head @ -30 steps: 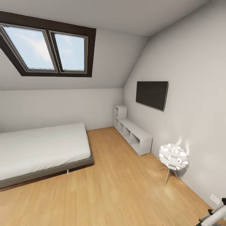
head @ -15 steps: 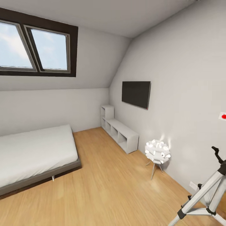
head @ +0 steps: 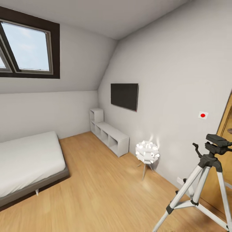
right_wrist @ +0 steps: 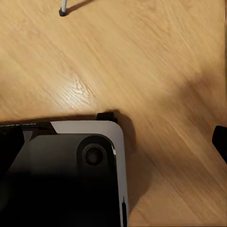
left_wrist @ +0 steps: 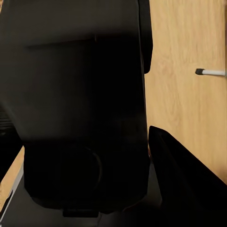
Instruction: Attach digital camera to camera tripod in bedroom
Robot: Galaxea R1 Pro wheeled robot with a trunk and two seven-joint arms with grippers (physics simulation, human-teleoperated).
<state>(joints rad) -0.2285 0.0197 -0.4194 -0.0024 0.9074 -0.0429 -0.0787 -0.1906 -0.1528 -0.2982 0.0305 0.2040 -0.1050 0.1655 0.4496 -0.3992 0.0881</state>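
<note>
You've got the camera tripod standing legs spread on the wood floor, by the wall just beside the wooden door, with the flower lamp on its far side. The black box on its head looks like its mounting plate, not the digital camera. Both arms look tucked for driving; can't tell either end effector's opening or load

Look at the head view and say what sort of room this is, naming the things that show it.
Most likely an attic bedroom: a bed with a white mattress stands on the wood floor, a dark-framed skylight sits in the sloped ceiling, and a camera tripod stands by the wall.
</note>
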